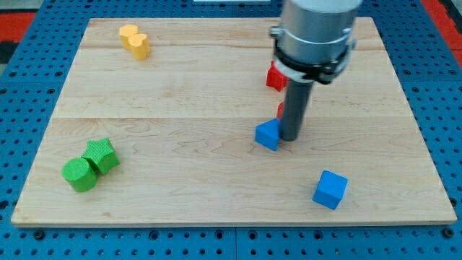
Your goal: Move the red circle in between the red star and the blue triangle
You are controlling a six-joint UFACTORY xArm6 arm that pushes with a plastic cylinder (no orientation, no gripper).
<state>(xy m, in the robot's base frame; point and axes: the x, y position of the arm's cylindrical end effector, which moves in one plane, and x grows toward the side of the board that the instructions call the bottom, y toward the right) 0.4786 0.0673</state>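
1. Red circle (pixel 279 110), a small red block, shows only as a thin strip at the view's left edge of the dark rod (pixel 297 108); the rod hides the rest, so its round shape cannot be confirmed. It lies between the red star and the blue triangle, just above the triangle.
2. The light wooden bench (pixel 180 94) carries all the blocks and lies on a blue perforated base (pixel 29 79).
3. The grey arm body (pixel 317 29) comes in from the view's top and covers part of the red star.
4. The state of a claw I cannot tell; only the straight rod shows.
5. The blue cube (pixel 330 189) sits alone toward the view's bottom right.
6. The green star (pixel 102 155) and green cylinder (pixel 79 174) touch each other at the bottom left.
7. The yellow block (pixel 134 40) sits at the top left.
8. The blue triangle (pixel 267 134) is near the centre.
9. The red star (pixel 275 76) is above it, partly hidden.
10. My tip (pixel 289 139) stands just beside the blue triangle, on its right.
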